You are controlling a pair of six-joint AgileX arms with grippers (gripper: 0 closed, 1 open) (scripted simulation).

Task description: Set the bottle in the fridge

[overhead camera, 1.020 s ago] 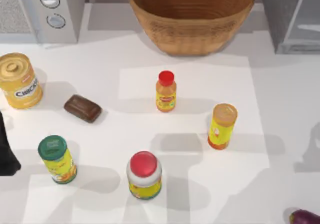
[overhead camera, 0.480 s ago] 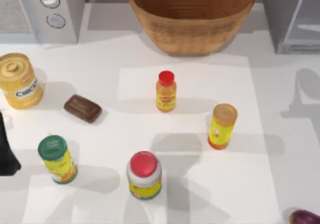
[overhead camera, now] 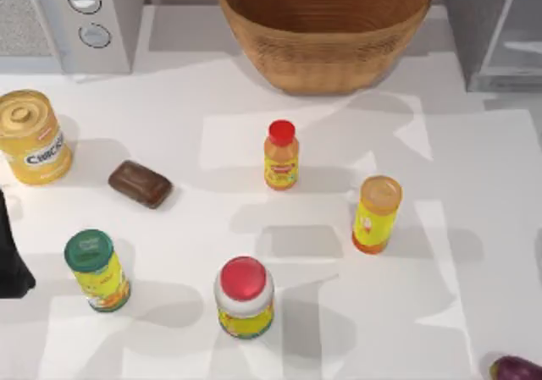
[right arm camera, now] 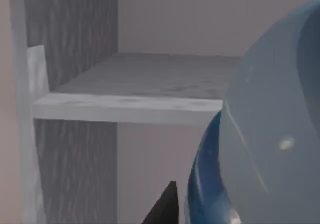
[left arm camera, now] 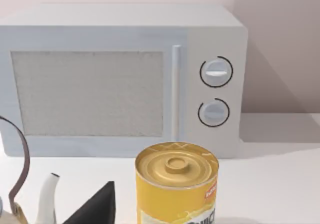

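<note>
The bottle (right arm camera: 260,134) looms close in the right wrist view as a translucent bluish-grey body with a blue band. My right gripper is shut on it, and one dark fingertip (right arm camera: 165,206) shows beside it. Behind the bottle is the inside of the fridge (right arm camera: 70,44), with a pale grey shelf (right arm camera: 130,102) and a plain back wall. In the top view the fridge (overhead camera: 491,33) stands at the table's far right corner. My left arm (overhead camera: 10,261) rests parked at the left edge of the table.
On the table stand a wicker basket (overhead camera: 326,24), a microwave (overhead camera: 76,16), a yellow can (overhead camera: 32,136), a chocolate bar (overhead camera: 140,183), a small orange bottle (overhead camera: 281,154), a yellow cylinder (overhead camera: 376,213), a green-lidded can (overhead camera: 96,270), a red-lidded jar (overhead camera: 244,297) and an eggplant (overhead camera: 517,369).
The shadows on the right half of the table have shifted toward the far side. Nothing standing on the table has moved, and the left arm is still.
</note>
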